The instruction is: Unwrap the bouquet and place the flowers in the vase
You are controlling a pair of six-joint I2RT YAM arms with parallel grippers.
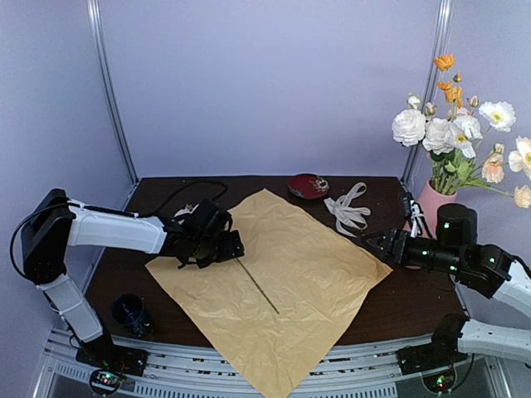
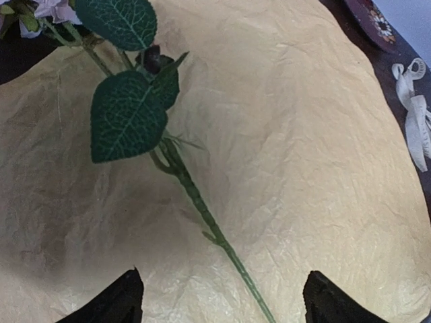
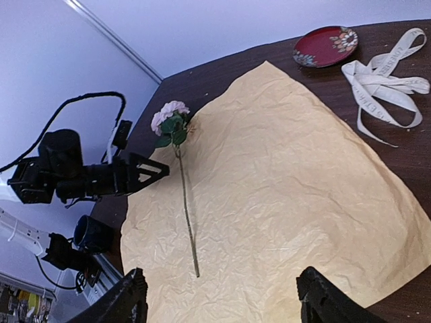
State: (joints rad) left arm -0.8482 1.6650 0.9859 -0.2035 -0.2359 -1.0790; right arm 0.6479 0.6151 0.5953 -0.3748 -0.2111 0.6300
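Unwrapping is done, paper (image 1: 274, 282) flat and ribbon (image 1: 348, 207) loose on the worktop (image 1: 398, 307), and most flowers (image 1: 452, 133) stand in the vase (image 1: 431, 201) near the right fingers (image 3: 128, 299), spread and empty; one pink flower (image 3: 170, 114) lies under the spread left fingers (image 2: 114, 299).

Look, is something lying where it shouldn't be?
Yes: one pink flower lies alone on the flat paper, while the other flowers already stand in the pink vase. The ribbon lies loose beyond the paper.
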